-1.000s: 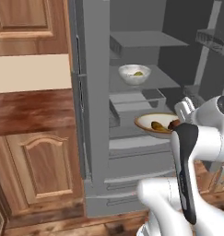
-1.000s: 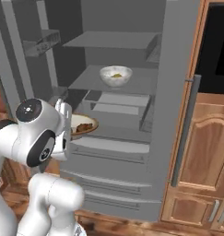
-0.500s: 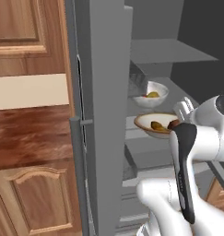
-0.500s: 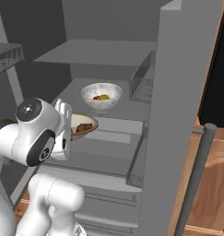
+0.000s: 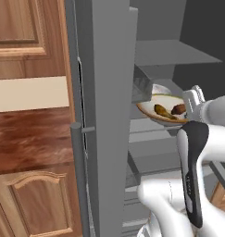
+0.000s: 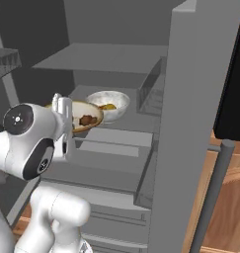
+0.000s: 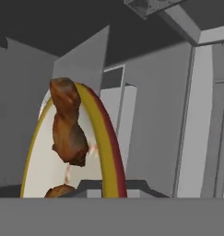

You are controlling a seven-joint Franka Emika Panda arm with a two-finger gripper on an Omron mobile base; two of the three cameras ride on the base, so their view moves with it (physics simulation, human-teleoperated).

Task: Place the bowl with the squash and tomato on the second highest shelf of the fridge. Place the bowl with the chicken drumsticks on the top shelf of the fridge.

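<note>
The bowl with the chicken drumsticks (image 5: 161,112) (image 6: 86,117) is a cream dish that hangs in the air inside the open fridge (image 5: 178,55). My gripper (image 5: 193,99) (image 6: 61,109) is shut on its near rim. The hand view shows the dish edge-on, with its yellow and red rim (image 7: 105,138) and a brown drumstick (image 7: 67,124) just ahead of the gripper (image 7: 102,188). Right behind it, the deep white bowl with the squash and tomato (image 6: 110,103) (image 5: 161,88) rests on the shelf below the top one. A yellow squash piece (image 6: 109,106) shows inside; the tomato is hidden. The top shelf (image 6: 106,57) is bare.
The fridge's grey side wall (image 5: 107,115) with a vertical handle (image 5: 78,176) stands close on the left. A grey panel (image 6: 190,123) and bar handle (image 6: 214,195) stand on the right. Wooden cabinets (image 5: 26,37) and a counter (image 5: 30,139) lie left of the fridge.
The base has driven closer to the fridge, so the whole scene has grown and shifted. The held dish has risen from the lower shelf's level to the height of the white bowl.
</note>
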